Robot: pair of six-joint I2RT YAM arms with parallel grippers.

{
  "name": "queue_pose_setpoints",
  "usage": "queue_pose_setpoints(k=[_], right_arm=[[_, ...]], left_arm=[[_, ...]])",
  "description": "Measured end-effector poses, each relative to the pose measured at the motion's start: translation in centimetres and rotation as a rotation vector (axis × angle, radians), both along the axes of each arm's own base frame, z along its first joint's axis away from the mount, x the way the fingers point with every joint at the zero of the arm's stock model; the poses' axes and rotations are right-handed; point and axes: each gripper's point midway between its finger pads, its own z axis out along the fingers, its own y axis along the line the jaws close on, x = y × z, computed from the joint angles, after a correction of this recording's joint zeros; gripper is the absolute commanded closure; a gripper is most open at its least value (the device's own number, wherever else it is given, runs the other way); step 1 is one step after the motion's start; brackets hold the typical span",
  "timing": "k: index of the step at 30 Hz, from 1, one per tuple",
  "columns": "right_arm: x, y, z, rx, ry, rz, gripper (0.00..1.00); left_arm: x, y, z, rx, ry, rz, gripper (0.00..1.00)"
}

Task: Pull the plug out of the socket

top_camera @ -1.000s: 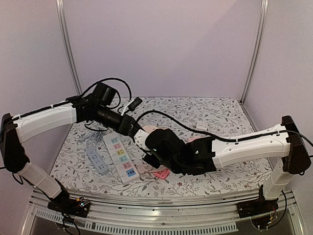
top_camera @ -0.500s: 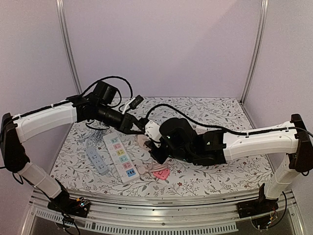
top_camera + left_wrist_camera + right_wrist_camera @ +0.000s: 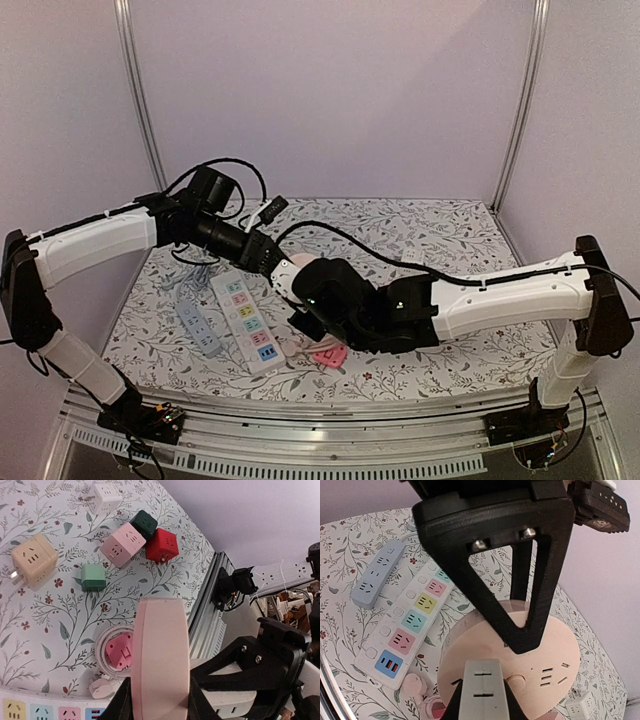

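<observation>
Left fingers (image 3: 495, 565) clamp the round pink socket (image 3: 545, 650), held above the surface (image 3: 340, 625) mid-frame; right fingers (image 3: 455, 707) pinch the pale plug (image 3: 481, 690) at lower centre — pull straight along its pins, socket braced, no twisting.

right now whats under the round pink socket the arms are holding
Below the round pink socket lie a pink adapter ringed by white cable and a small pale plug. The socket hides whatever is directly beneath.
</observation>
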Motion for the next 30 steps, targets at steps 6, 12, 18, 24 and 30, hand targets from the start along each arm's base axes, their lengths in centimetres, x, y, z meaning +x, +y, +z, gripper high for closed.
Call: queue_pose_setpoints(k=[6,12,18,24,30], right_arm=[[0.2,0.5,-0.3,-0.064,-0.06,-0.021,1.0],[0.4,0.3,-0.2,-0.078,-0.078,-0.029,1.0],[0.8,0.0,-0.2,-0.049,-0.045,-0.028,1.0],[0.9,-0.8,0.1,0.06,0.098,0.045,1.0],[0.8,-1.1,0.3,0.107,0.164,0.08,1.0]], left_arm=[[0.3,0.6,-0.4,0.009,0.033,0.021,1.0],[0.3,0.5,-0.3,0.006,0.035,0.021,1.0],[0.1,0.4,-0.2,-0.003,0.037,0.007,1.0],[-0.4,-0.6,0.2,-0.012,-0.005,-0.024,1.0],[-0.4,-1.0,0.6,-0.016,-0.029,-0.033,1.0]])
